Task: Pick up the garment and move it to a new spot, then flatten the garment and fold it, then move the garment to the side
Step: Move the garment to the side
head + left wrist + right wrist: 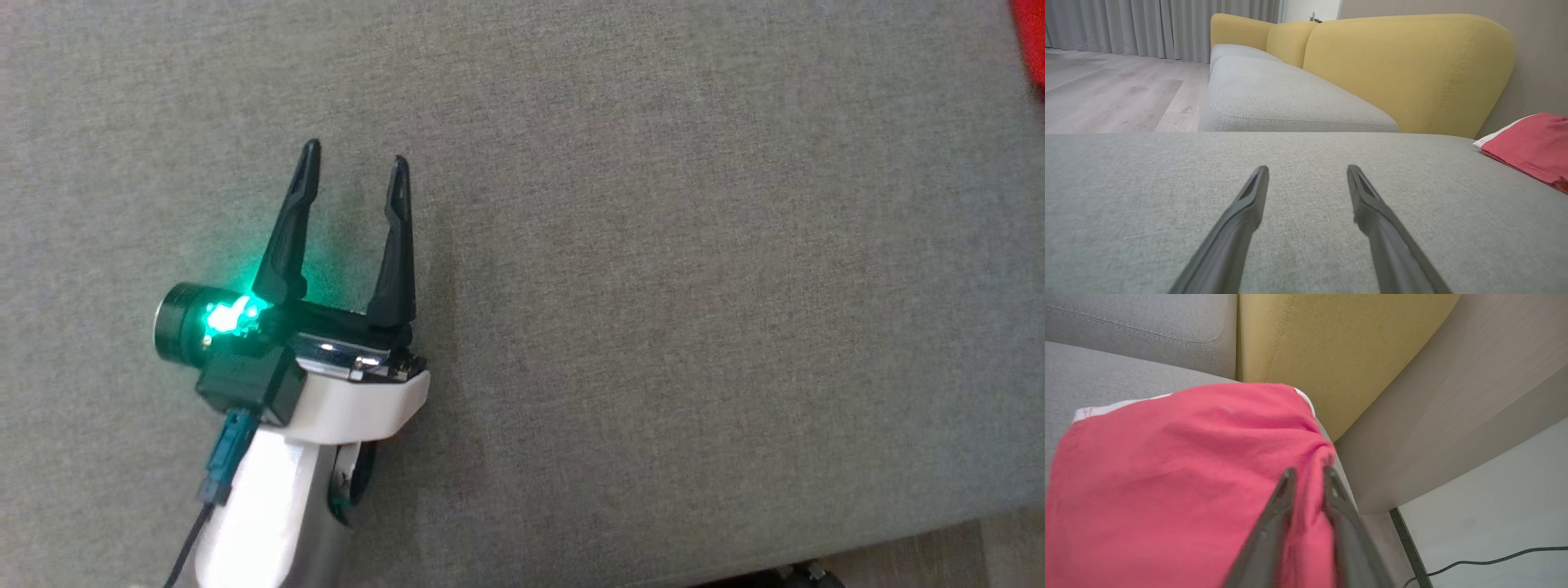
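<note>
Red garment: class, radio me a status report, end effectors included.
Left end effector open, empty, over grey seat. Right end effector shut on red garment at seat's corner. Yellow backrest close behind.

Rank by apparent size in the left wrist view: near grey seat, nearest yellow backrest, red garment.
Largest: near grey seat, though closest to the camera.
Next: nearest yellow backrest.
Smallest: red garment, cut off by the edge.

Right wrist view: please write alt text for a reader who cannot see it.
The right gripper has its two dark fingers nearly closed on a fold of a red cloth garment with a white edge, which lies on a grey fabric seat cushion. A yellow padded backrest stands behind it.
</note>
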{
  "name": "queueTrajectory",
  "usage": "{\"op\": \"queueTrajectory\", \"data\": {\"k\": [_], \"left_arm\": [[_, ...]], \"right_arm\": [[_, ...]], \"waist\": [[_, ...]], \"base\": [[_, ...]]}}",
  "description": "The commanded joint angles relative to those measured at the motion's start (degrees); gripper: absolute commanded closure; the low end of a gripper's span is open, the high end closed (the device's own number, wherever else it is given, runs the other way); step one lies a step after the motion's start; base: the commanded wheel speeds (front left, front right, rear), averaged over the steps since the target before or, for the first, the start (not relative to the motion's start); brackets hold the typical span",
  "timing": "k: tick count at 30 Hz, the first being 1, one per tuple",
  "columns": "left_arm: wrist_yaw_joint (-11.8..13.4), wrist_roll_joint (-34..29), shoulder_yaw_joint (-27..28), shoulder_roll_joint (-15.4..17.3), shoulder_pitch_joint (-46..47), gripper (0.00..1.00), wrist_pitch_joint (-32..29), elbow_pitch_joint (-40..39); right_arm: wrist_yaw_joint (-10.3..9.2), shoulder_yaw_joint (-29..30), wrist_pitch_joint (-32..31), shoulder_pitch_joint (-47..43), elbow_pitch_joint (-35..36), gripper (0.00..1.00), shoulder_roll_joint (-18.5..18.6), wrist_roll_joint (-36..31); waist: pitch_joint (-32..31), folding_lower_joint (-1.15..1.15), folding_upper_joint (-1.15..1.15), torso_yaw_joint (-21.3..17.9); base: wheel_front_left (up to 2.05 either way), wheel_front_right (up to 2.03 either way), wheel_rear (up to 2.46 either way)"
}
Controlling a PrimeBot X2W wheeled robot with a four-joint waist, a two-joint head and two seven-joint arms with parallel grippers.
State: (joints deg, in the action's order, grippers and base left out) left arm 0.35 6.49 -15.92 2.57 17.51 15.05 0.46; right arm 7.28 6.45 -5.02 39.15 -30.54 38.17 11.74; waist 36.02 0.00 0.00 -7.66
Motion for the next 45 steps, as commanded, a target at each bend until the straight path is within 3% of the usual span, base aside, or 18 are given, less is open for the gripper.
{"op": "queueTrajectory", "data": {"k": [1,5,9,16,26,36,45], "left_arm": [[-0.44,-0.16,1.54,0.31,0.39,0.00,-0.05,0.05],[0.03,0.63,1.53,0.31,-0.24,0.00,-0.05,0.58],[0.89,2.00,1.62,0.31,-1.82,0.00,-0.05,1.27],[2.53,5.05,2.22,0.31,-6.34,0.00,-0.05,3.21],[4.22,6.56,3.61,0.31,-13.88,0.00,-0.05,4.88],[4.84,5.79,5.29,0.31,-20.27,0.00,-0.05,4.43],[4.64,5.24,6.81,0.31,-22.26,0.00,-0.05,3.86]], "right_arm": [[0.21,1.11,0.89,-1.08,1.41,0.00,0.06,-1.94],[0.21,2.59,2.45,-2.41,2.79,0.00,-4.39,-4.74],[0.21,0.53,3.68,-5.09,5.15,0.00,-10.45,-4.96],[0.21,-10.83,10.13,-12.49,6.13,0.00,-20.49,-0.27],[0.21,-22.42,19.82,-20.80,0.79,0.00,-29.36,3.08],[0.21,-16.86,20.00,-33.13,12.38,0.00,-34.22,-1.11],[0.21,-13.94,20.01,-38.61,15.64,0.00,-35.16,-4.31]], "waist": [[-0.86,0.00,0.00,0.44],[-3.84,0.00,0.00,1.47],[-8.29,0.00,0.00,2.85],[-18.21,0.00,0.00,5.98],[-29.01,0.00,0.00,9.99],[-36.27,0.00,0.00,12.20],[-37.83,0.00,0.00,12.34]], "base": [[0.00,0.00,0.00],[0.00,0.00,0.00],[0.00,0.00,0.00],[0.00,0.00,0.00],[0.00,0.00,0.00],[0.00,0.00,0.00],[0.00,0.00,0.00]]}}
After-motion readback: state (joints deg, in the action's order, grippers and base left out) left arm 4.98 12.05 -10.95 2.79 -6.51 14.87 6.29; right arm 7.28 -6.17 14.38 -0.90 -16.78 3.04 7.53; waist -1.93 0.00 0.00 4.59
